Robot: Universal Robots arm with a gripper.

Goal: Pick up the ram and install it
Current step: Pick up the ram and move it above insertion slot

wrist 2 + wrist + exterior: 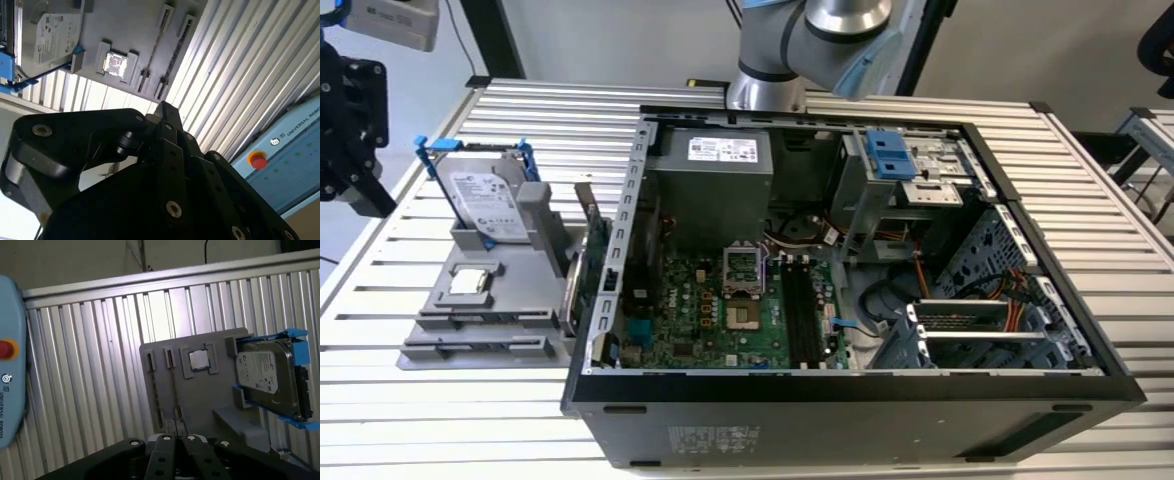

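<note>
The ram (175,50) is a thin dark stick standing edge-on in a slot of the grey holder (200,400), beside a square processor chip (199,360). That holder (480,300) sits on the slatted table at the exterior view's left, next to the open computer case (854,390). The motherboard's long black slots (801,315) lie inside the case. My black gripper (367,195) hangs high above the table's left edge, well clear of the holder. Its fingers (165,107) meet in both wrist views (176,436), shut with nothing between them.
A silver hard drive in a blue bracket (487,195) stands upright on the holder. An upright green expansion card (596,265) stands between holder and case. The arm's base (774,60) is behind the case. A blue pendant with a red button (257,160) lies on the table.
</note>
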